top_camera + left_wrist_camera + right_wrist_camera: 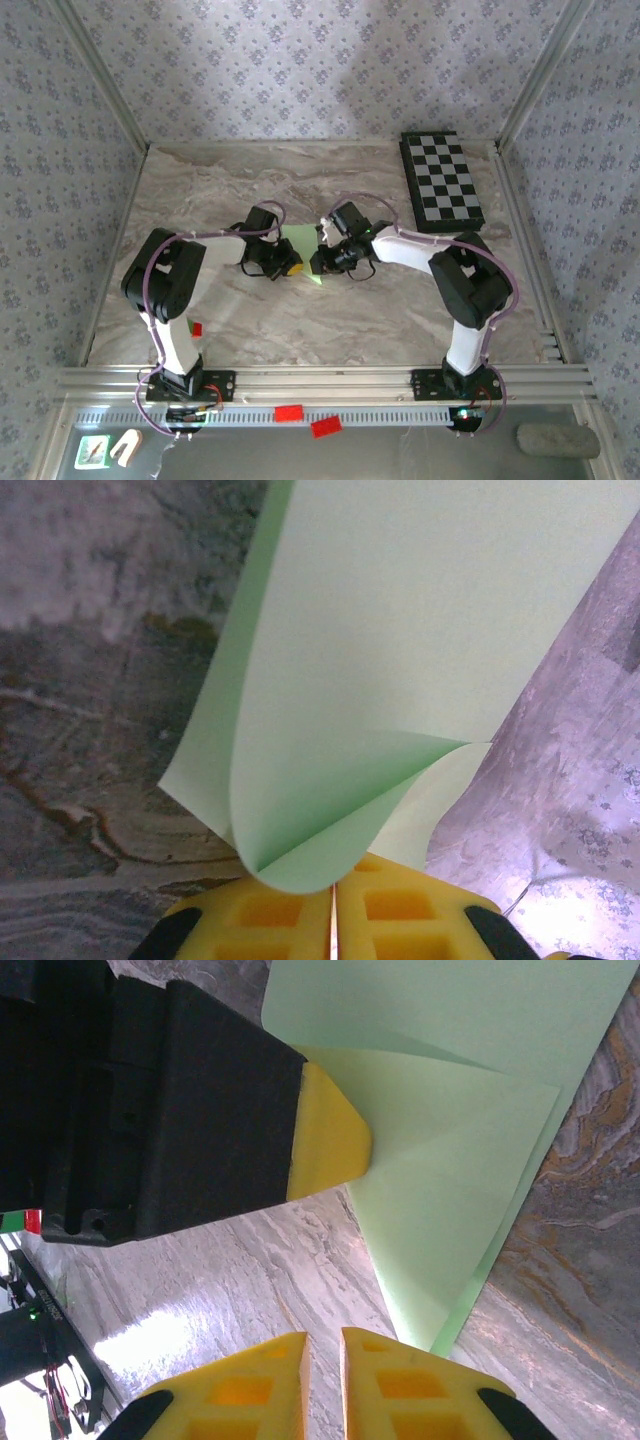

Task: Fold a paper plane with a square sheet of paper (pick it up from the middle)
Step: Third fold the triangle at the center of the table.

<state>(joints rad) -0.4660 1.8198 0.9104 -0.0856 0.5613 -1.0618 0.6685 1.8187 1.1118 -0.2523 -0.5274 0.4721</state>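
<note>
Left claw [332, 888], made of moulded yellow blocks with square recesses, is clamping together on the near end of the square sheet of paper [400, 630]. The thin, matte, light-green sheet is curling into a soft cone just above the grip and is standing over the middle of the worktop [300, 330], a glossy grey-brown marbled slab. Right claw [323, 1350], of the same yellow make, is sitting slightly apart beside the sheet's pointed edge, gripping nothing. Farther back, a rigid black-and-white checkered board [442, 180] is lying flat at the right rear.
</note>
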